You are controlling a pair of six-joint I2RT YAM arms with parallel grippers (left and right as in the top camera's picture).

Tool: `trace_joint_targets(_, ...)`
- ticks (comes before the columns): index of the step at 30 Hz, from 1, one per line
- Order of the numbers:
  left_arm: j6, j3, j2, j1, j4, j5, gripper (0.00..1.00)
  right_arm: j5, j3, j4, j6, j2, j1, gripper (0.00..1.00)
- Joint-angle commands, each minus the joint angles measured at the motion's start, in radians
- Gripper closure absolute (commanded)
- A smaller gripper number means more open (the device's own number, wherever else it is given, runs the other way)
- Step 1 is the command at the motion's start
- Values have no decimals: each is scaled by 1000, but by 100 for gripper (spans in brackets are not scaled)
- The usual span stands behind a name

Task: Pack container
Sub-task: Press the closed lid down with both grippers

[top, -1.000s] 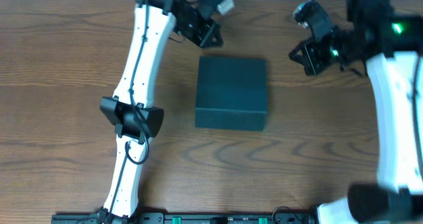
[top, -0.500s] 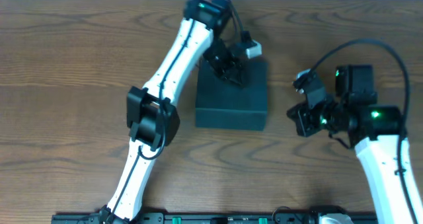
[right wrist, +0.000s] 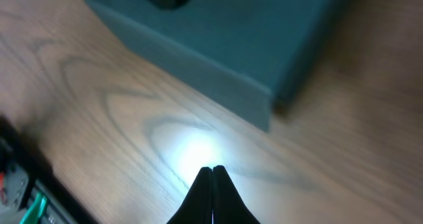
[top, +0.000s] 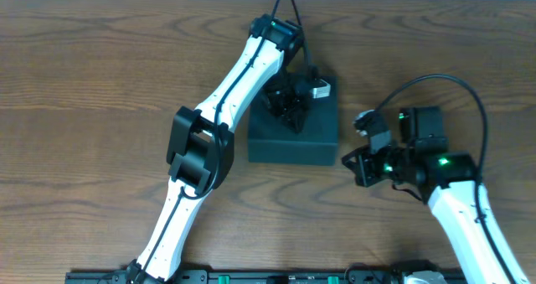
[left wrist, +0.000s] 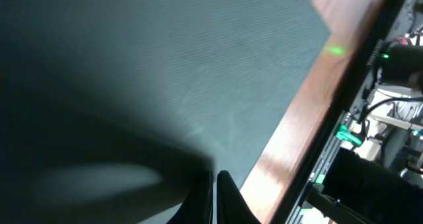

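Note:
The container (top: 293,137) is a dark teal box with its lid closed, at the middle of the wooden table. My left gripper (top: 293,112) is shut and empty, its tips on or just above the lid's top; the left wrist view shows the lid (left wrist: 198,72) filling most of the frame and the gripper (left wrist: 215,178) closed. My right gripper (top: 356,167) is shut and empty, low over the table just right of the box's front right corner. The right wrist view shows the gripper (right wrist: 213,170) over bare wood with the box (right wrist: 225,32) beyond it.
The wooden table (top: 84,108) extends to both sides. The left arm's elbow (top: 199,146) hangs left of the box. The table's front edge with a black rail (top: 251,277) lies at the bottom.
My left gripper has moved from behind the box onto its lid. My right gripper has come down from the back right to beside the box's front right corner.

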Motion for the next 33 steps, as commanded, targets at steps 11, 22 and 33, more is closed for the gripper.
trace_joint_targets(11, -27, -96, -10, 34, 58, -52, 94, 402, -284, 480, 541, -12, 383, 98)
trace_joint_targets(22, -34, -96, -10, 32, 59, -53, 94, 724, -359, 702, 681, 64, 472, 98)
trace_joint_targets(33, -35, -96, -10, 32, 58, -53, 94, 668, -352, 835, 724, 181, 469, 99)
